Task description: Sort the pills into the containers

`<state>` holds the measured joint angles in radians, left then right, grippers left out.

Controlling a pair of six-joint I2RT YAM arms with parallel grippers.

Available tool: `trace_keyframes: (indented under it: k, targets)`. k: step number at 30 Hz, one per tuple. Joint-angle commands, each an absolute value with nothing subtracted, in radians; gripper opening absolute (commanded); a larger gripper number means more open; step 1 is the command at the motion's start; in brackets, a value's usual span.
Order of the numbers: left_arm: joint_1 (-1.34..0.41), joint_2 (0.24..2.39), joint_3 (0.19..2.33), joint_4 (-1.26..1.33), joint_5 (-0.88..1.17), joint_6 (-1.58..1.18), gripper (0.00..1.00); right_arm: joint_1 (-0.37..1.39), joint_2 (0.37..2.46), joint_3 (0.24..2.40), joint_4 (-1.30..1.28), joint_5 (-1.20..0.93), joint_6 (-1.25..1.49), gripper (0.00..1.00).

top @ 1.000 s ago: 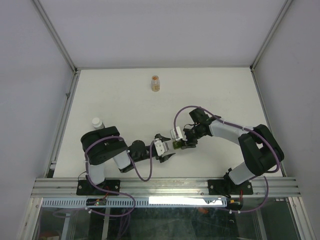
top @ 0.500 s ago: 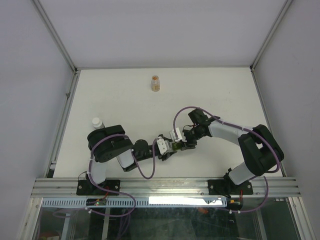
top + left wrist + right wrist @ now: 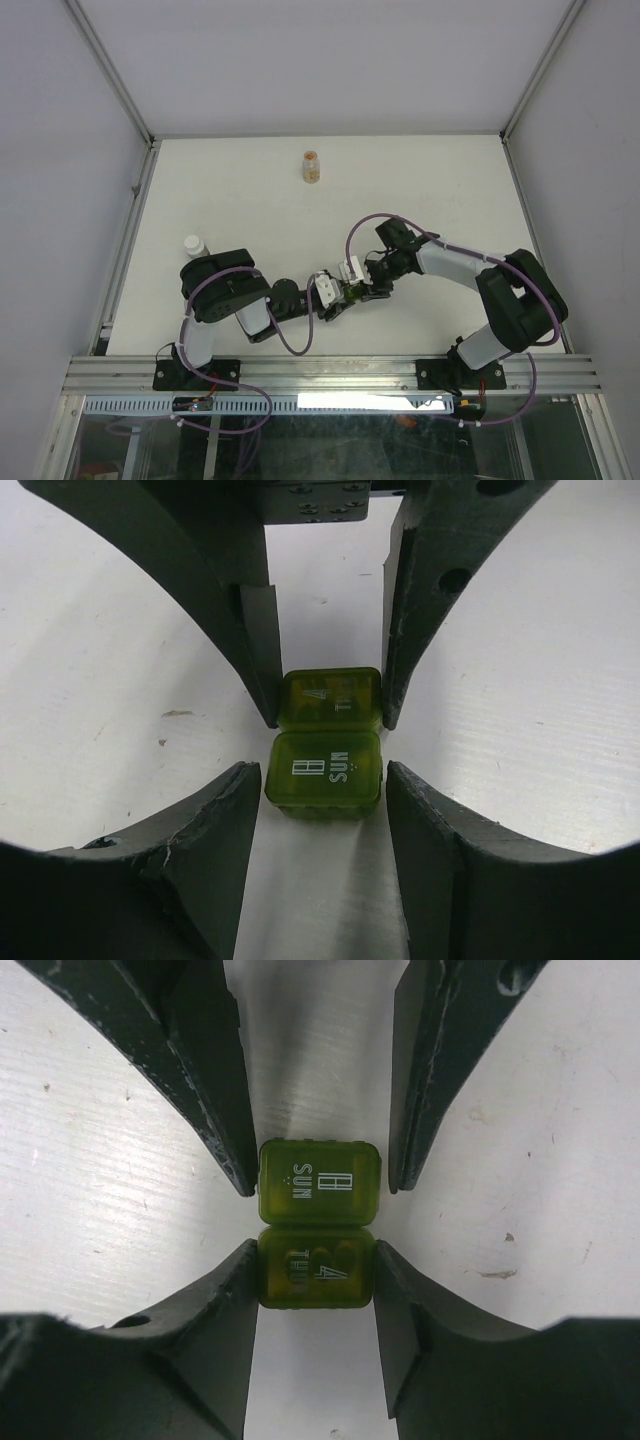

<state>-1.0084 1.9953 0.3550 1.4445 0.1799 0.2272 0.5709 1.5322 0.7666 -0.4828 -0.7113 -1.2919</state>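
The green box (image 3: 325,745) is a small olive, see-through piece made of two square cells joined end to end, one lettered SUN and the other THU with a 4 beside it. It lies flat on the white bench (image 3: 250,200) near the front, between my two arms. Both lids look shut, and through the tinted plastic I cannot tell what, if anything, is inside. My right pincer (image 3: 316,1260) is partly closed, with both fingers against the sides of the THU cell, gripping it. My left pincer (image 3: 323,780) is also partly closed, its fingers on either side of the SUN cell. They are very near but stand just off it. The pills (image 3: 312,173) show only as an orange-brown mass in one clear bottle (image 3: 312,158) at the far side of the bench, well apart from the box. One white-capped vial (image 3: 193,244) stands by my left arm.
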Motion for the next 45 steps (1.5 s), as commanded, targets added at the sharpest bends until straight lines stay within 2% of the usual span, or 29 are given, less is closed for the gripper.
trace_keyframes:
  k: [1,9,15,21,26,45]
  targets:
    - [-1.015,1.999,0.374,1.541,0.178,0.176,0.54,0.585,1.499,0.761,-0.468,-0.726,-1.282,0.24]
    - [-1.015,1.996,0.374,1.542,0.194,0.147,0.41,0.597,1.504,0.755,-0.462,-0.704,-1.286,0.23]
    - [-1.015,1.977,0.368,1.532,0.203,0.104,0.21,0.611,1.507,0.744,-0.448,-0.673,-1.294,0.20]
    - [-1.015,1.951,0.352,1.534,0.216,0.057,0.14,0.618,1.507,0.738,-0.438,-0.654,-1.295,0.18]
    - [-1.015,1.935,0.347,1.531,0.223,0.009,0.04,0.621,1.505,0.735,-0.431,-0.643,-1.292,0.16]
    - [-1.010,1.876,0.343,1.469,0.246,-0.056,0.04,0.623,1.503,0.736,-0.423,-0.640,-1.277,0.13]
